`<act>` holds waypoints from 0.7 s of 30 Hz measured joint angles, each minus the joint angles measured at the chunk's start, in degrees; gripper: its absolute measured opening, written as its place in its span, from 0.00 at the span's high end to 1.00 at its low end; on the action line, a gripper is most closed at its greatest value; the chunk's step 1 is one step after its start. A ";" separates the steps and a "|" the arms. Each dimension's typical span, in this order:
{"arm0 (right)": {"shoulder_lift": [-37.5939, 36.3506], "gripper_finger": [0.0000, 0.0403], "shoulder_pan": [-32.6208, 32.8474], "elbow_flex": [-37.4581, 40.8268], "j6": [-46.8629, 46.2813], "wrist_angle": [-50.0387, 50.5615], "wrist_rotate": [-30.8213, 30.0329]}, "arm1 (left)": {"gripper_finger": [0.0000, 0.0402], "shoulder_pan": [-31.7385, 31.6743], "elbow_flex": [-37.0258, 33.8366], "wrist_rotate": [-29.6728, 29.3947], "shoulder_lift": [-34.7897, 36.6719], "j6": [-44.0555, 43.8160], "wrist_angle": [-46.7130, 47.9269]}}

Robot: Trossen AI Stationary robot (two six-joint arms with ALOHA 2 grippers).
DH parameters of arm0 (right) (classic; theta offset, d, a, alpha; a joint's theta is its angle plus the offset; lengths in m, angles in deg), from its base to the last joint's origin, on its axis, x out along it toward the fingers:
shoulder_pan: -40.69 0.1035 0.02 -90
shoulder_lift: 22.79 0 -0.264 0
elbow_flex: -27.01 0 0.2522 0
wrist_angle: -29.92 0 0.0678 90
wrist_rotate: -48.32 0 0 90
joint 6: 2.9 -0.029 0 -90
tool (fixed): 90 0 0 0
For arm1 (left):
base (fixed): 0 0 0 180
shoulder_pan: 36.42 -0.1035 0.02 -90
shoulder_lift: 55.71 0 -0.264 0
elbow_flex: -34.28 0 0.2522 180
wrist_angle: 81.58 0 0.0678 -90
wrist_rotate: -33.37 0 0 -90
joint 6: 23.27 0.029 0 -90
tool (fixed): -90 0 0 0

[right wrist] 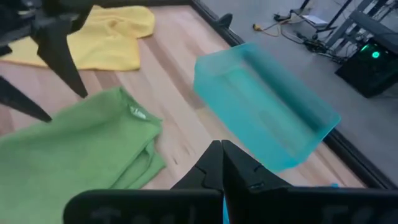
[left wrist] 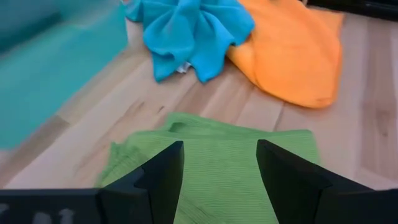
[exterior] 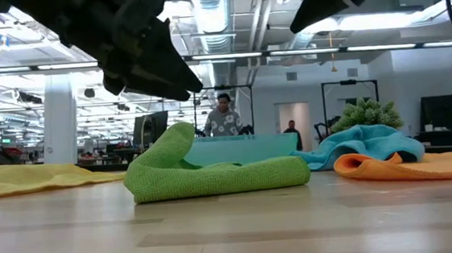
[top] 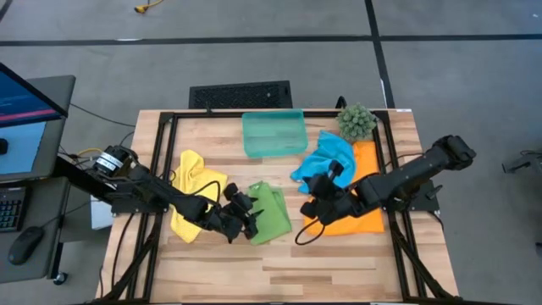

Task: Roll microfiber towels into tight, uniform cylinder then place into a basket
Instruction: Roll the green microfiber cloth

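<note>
Left pincer (top: 246, 213) at table centre, fingers spread wide — right pincer (top: 315, 202) alongside, fingers pressed together.

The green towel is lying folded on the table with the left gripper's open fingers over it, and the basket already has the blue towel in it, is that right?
Not quite. The basket is empty; the high view shows the blue towel on the table, partly on the orange towel. The rest holds: the green towel lies folded under the open left gripper.

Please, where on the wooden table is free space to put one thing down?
The wooden table's near edge strip, below the bright green towel and orange towel, is bare. The middle is crowded: yellow towel, sky blue towel, translucent teal basket, both arms.
</note>
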 joint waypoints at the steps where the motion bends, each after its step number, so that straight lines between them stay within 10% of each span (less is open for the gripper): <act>1: 0.00 0.95 -0.11 0.00 -0.07 -0.34 0.09 | 0.51 0.00 0.00 -0.66 0.00 0.52 0.17; 21: -0.02 0.95 0.26 0.98 -0.20 -3.12 1.42 | 0.51 -2.77 -0.14 -1.64 -2.48 -5.48 6.97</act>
